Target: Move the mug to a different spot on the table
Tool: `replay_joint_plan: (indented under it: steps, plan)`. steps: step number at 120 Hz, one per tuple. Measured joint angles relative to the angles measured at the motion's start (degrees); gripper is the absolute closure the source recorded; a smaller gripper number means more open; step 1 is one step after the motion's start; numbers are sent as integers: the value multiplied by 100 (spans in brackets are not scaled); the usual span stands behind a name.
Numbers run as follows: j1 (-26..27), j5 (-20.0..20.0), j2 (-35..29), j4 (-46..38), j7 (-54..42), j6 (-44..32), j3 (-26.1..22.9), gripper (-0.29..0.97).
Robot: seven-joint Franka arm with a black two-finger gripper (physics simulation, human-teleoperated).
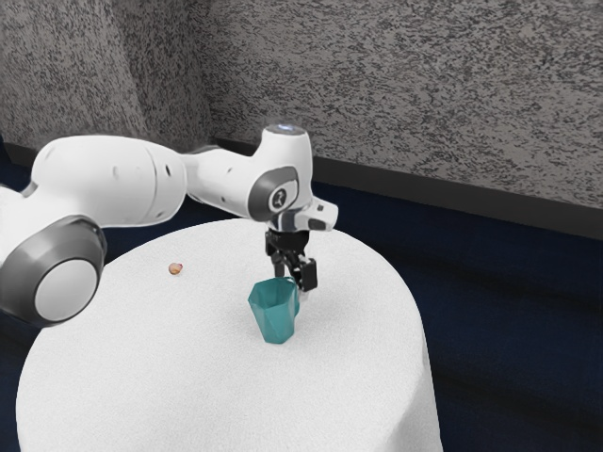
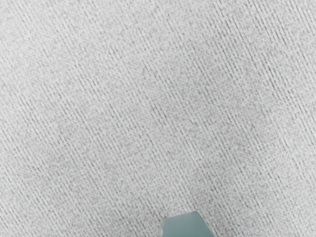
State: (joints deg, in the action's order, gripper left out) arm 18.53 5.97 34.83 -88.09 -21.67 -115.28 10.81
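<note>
My gripper (image 1: 294, 275) sits at the mug's (image 1: 273, 313) rim, on the side toward the exterior view's right. The mug is near the middle of the table (image 1: 141, 377). I cannot tell whether the gripper has closed on the mug. It looks rigid, light and smooth, so probably slippery. I judge the rim wall the best hold, pinched inside and out.

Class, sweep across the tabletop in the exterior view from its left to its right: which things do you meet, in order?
Small brown round object → teal faceted mug → bare right rim of the white round table. The black gripper overlaps the mug, so it is left out.
</note>
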Motion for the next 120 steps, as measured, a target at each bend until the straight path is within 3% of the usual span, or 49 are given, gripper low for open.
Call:
replay_joint_plan:
  steps: [50, 86, 120]
  plan:
    - [-16, 17, 119, 3, 125, -14, 0, 3]
    - [3, 15, 132, 26, 181, -14, 0, 46]
    - [-61, -70, 131, 266, 241, 587, 13, 61]
